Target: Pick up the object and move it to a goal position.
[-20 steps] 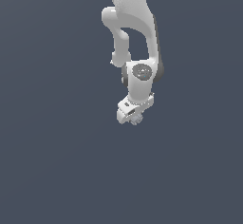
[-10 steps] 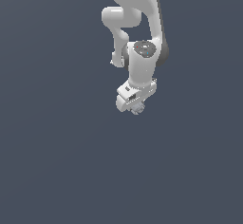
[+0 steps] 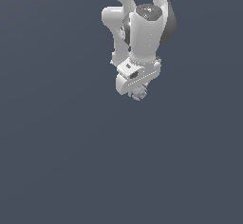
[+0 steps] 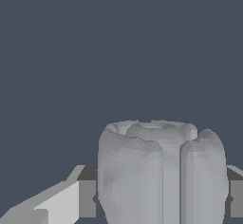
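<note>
The fingers [image 4: 88, 197] are being pressed against the two flanks of the object [image 4: 161, 173], their dark pads being seen touching it on either side in the wrist view, so the grip is being read as closed on the object rather than standing wide. The object, pale grey, lumpy and faceted, is being held between them directly under the gripper [image 3: 139, 93], where in the exterior view only a small grey lump is being shown below the white gripper block [image 3: 136, 76]. The object is thus being carried clear of any surface, with nothing being seen touching it from below.

The hold is being judged a side pinch chosen because the object is much smaller than the hand: the flat pads are being set on opposite faces so that the lumpy sides are being kept from rolling out. The arm [image 3: 142, 23] is being shown upright, with the wrist pointing downward, a pose being judged suited to carrying the load toward the goal.

Around the gripper only a plain dark blue-grey background [image 3: 57, 161] is being shown in both views. No goal marker is being seen in either view, and no other thing is being seen in the path, so nothing is being judged to stand in the way.
</note>
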Available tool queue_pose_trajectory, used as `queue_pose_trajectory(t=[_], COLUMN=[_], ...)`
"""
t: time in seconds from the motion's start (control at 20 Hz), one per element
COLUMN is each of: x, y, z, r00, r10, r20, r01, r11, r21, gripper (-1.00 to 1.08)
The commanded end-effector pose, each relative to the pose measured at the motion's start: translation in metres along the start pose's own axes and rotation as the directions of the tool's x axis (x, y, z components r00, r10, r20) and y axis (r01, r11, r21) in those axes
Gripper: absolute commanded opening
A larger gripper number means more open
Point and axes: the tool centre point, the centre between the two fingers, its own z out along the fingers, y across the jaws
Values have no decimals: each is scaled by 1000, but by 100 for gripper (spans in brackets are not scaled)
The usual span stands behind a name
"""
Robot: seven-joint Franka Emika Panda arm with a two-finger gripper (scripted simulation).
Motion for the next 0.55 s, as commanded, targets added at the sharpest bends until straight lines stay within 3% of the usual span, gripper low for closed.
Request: queue_pose_trajectory(t=[0.0,0.5], x=[-3,-6], y=[-2,-4], z=[-16,-43], r00=[1000,1000], r10=[0,1], r20=[1,1], r01=[0,-1], r11=[1000,1000], r21=[1,1], gripper=[-100,-100])
